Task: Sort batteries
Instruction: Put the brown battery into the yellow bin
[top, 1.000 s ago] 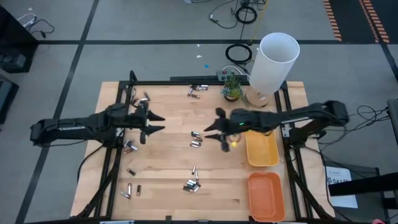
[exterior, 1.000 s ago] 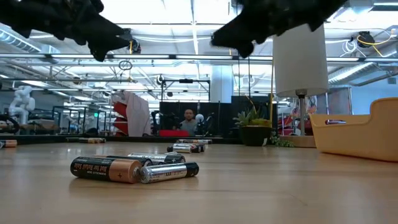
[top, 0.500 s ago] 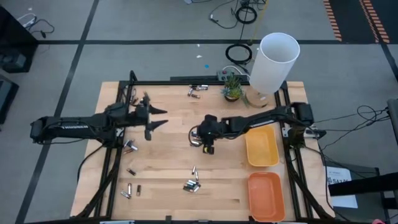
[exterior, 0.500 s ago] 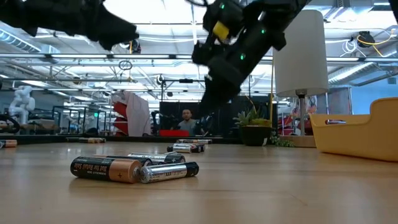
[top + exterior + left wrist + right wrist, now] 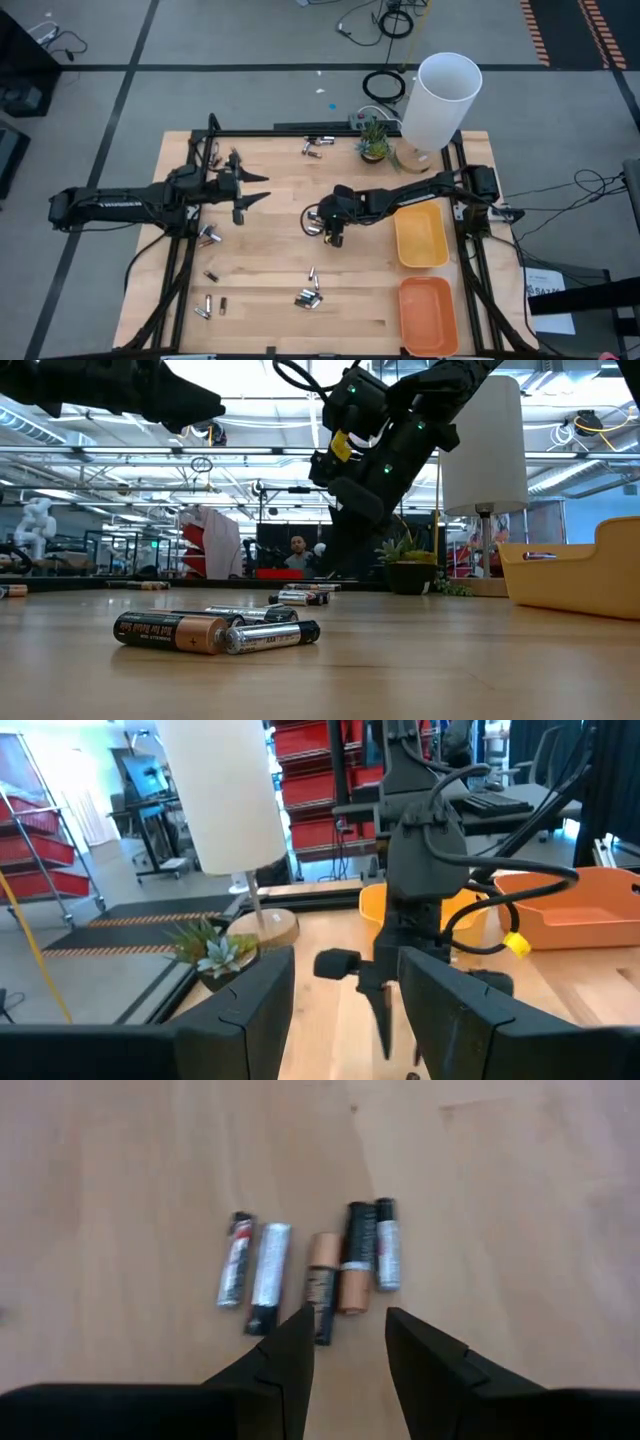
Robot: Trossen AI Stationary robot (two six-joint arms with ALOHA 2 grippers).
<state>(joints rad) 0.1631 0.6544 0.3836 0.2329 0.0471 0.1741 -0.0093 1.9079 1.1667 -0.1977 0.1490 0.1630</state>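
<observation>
Several batteries (image 5: 322, 1285) lie side by side on the wooden table near its middle (image 5: 314, 224). My right gripper (image 5: 345, 1342) stands open just above them, tipped down, with one finger on either side of some of their near ends; in the low view it hangs over the same group (image 5: 300, 598). More batteries lie near the front edge (image 5: 308, 297), at the left (image 5: 207, 236) and at the far edge (image 5: 316, 146). My left gripper (image 5: 258, 190) hovers open and level over the table's left part, with nothing between its fingers (image 5: 250, 1010).
A yellow tray (image 5: 420, 240) and an orange tray (image 5: 427, 312) stand along the table's right edge. A white lamp (image 5: 440, 100) and a small plant (image 5: 374, 138) stand at the far right. A few batteries (image 5: 215, 632) lie close to the low camera.
My right gripper has swung from beside the yellow tray toward the table's left and down, tipping its fingers downward, and now stands over the middle group of batteries. My left gripper has rolled a little about its own axis and kept its place. No battery has moved.
</observation>
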